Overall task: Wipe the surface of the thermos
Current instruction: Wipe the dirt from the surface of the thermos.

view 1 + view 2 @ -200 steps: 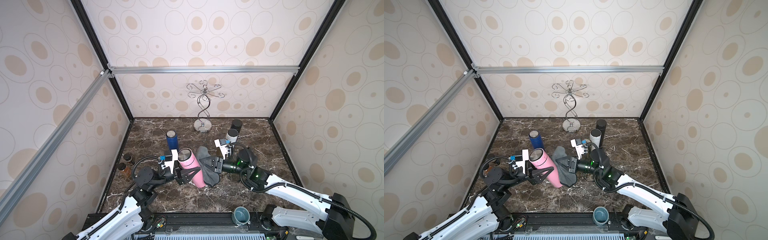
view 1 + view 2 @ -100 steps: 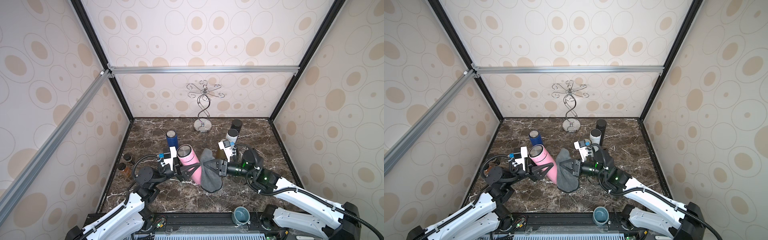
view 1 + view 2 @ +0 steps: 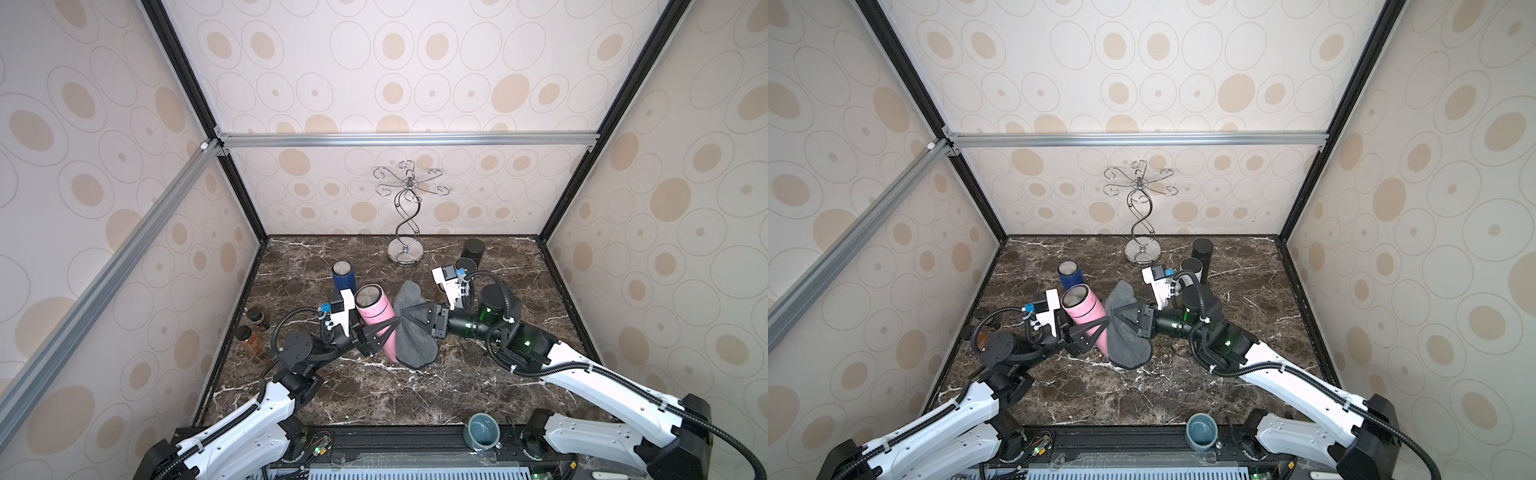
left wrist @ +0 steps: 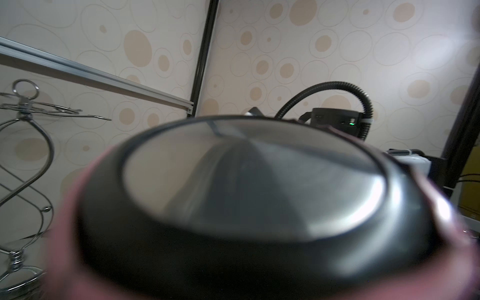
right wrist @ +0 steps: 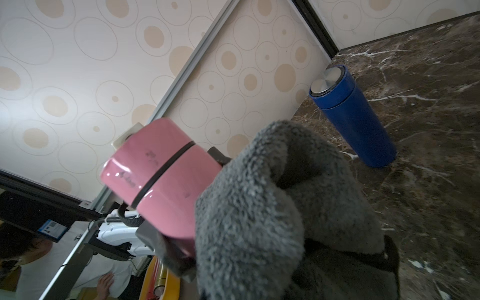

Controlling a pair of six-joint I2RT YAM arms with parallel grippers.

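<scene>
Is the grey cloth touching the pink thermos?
Touching. In the right wrist view the grey cloth lies pressed against the side of the pink thermos and covers part of it, with no gap between them.

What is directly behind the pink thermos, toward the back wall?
A blue thermos stands upright behind the pink thermos. In both top views only its lid and upper body show; the base is covered. The right wrist view shows it whole.

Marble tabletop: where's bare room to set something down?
Bare marble lies along the front, between left arm and right arm, and along the right wall, nearer than the black flask. Crowded: the middle, with pink thermos, grey cloth and blue thermos; jars line the left wall.
</scene>
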